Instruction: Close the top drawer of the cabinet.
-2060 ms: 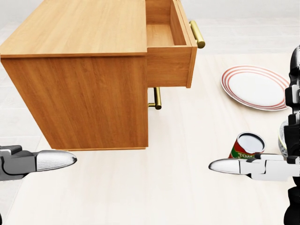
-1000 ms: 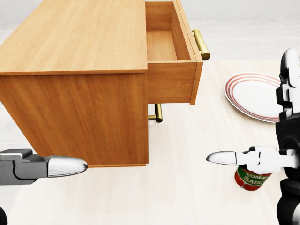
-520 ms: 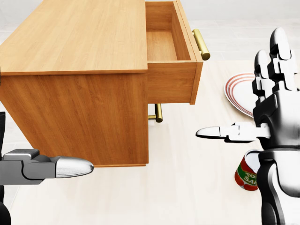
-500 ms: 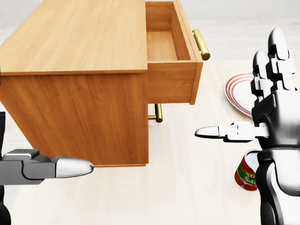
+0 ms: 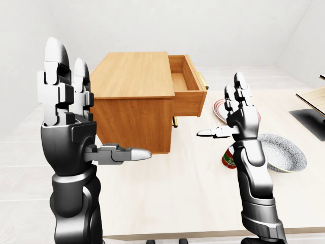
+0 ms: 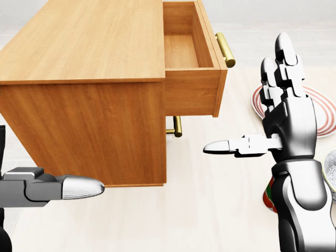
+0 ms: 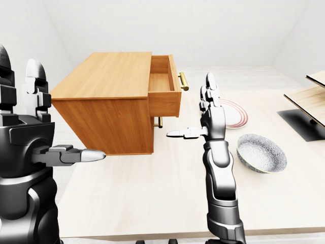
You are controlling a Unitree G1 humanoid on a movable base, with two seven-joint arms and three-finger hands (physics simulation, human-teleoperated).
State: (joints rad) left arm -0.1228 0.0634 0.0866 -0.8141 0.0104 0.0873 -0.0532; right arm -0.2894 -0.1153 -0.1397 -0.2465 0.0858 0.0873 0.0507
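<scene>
While the top drawer [image 5: 189, 86] stands pulled out of the cabinet [image 5: 133, 104] toward the right in the left-eye view, both hands are raised with nothing in them: the left hand [image 5: 65, 109] fills the left side with fingers upright and thumb pointing right, released, and the right hand [image 5: 238, 109] stands to the right of the drawer, also released, apart from the drawer's front. A red can [image 5: 229, 158] shows just behind the right forearm, a patterned bowl [image 5: 285, 152] lies to its right on the bench [image 5: 193, 198], and a striped plate [image 5: 219, 108] peeks out behind the right hand. From the head view, the drawer's inside is bare wood, its brass handle [image 6: 225, 49] sits on the right face, and a second brass handle [image 6: 177, 126] shows on the shut drawer below; the right hand's thumb [image 6: 223, 145] points left toward the cabinet, near but not touching it, and only the thumb [image 6: 79, 187] of the left hand enters at lower left. From the right-eye view, the cabinet stands on the left part of the bench, the open right hand is level with the drawer and just to its right, and the plate and bowl lie well apart from the cabinet.
</scene>
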